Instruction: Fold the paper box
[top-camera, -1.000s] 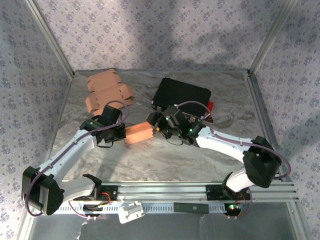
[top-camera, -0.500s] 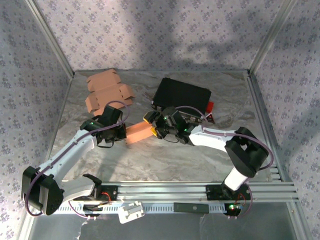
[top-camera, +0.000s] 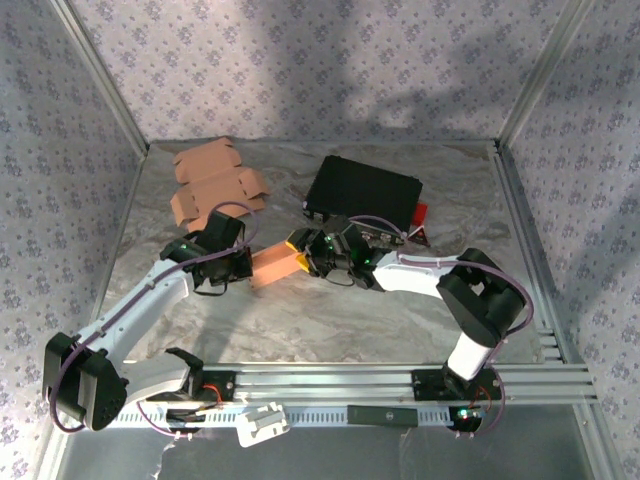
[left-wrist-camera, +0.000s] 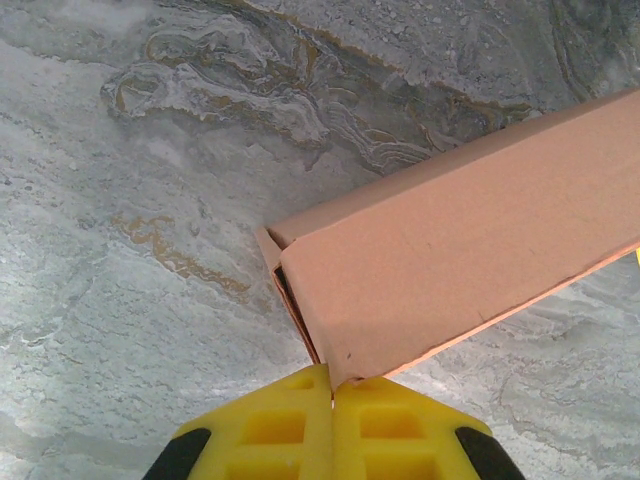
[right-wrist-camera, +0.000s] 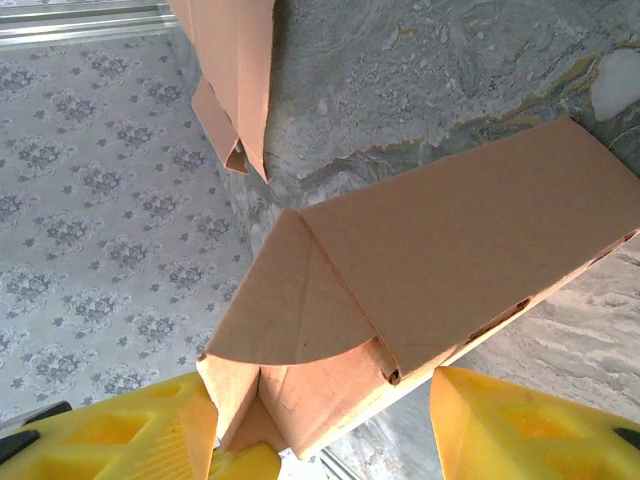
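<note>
I see my left end effector pinching one edge of the paper box over the bench. My right end effector stands spread around the opposite end.

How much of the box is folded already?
The paper box already has its long tube shape. The left gripper pinches one end, and the right gripper straddles the other end, jaws apart. Left to do: tuck in the rounded end flap sticking out there.
</note>
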